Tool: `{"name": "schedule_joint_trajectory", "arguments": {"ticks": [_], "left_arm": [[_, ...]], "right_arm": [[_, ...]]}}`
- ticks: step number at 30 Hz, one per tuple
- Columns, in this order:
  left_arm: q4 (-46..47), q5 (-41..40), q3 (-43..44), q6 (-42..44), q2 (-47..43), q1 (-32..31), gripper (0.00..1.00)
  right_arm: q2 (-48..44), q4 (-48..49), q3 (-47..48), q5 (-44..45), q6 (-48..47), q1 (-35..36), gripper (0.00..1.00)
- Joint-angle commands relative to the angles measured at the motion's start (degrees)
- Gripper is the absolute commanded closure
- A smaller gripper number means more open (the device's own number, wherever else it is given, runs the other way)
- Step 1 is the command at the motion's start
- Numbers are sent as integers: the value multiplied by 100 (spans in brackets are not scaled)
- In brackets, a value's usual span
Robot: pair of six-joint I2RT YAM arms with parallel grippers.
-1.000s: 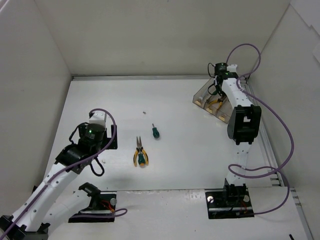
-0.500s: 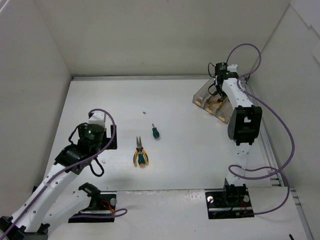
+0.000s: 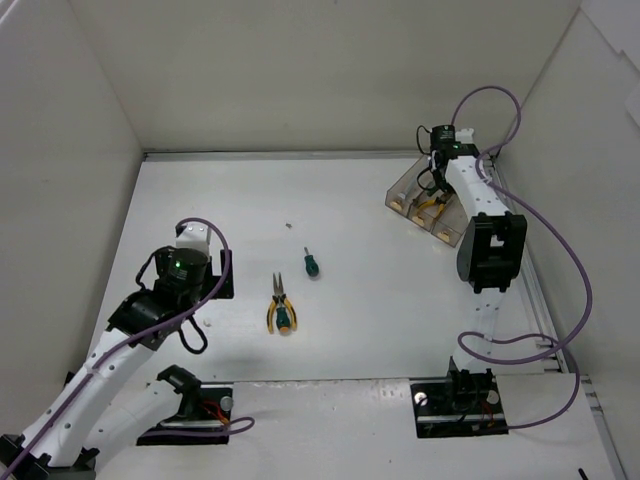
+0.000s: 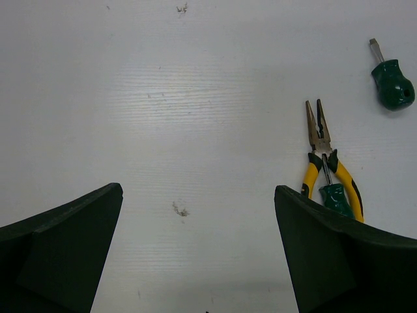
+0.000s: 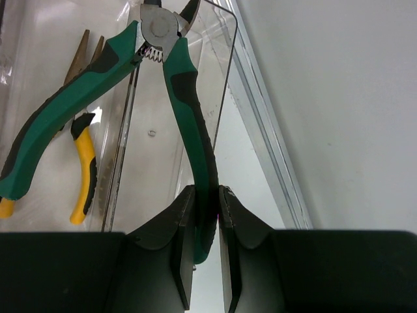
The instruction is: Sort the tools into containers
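My right gripper [image 5: 207, 208] is shut on one handle of the green-handled pliers [image 5: 176, 78] and holds them over the clear tray [image 5: 225, 72] at the far right [image 3: 425, 200]. Yellow-handled pliers [image 5: 81, 163] lie in a tray compartment. My left gripper [image 4: 199, 215] is open and empty above bare table, left of the yellow-and-black-handled pliers [image 4: 329, 176], which also show in the top view [image 3: 280, 305]. A small green-handled screwdriver [image 4: 391, 78] lies beyond them, also in the top view [image 3: 311, 263]. No wrenches show.
White walls enclose the table on three sides. The tray sits close to the right wall and its metal edge rail [image 5: 273, 163]. The right arm [image 3: 485, 240] stretches along the right side.
The right arm has shifted slightly rightward by the tray. The left arm has barely moved. The tools on the table lie where they were.
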Motion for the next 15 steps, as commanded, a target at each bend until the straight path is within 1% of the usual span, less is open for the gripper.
{"name": "schedule_joint_trajectory", "arguments": {"ticks": [1,9,15], "left_arm": [[186,-64,108,25,-11,38,0],[169,-99,126,25,-29,38,0],[160,-117,117,16,-20,38,0]], "right_arm": [[-445,197,16,454,-69,40,100],[-59,153,270,489,-174,189,100],[222,100,482,516,-192,172,100]]}}
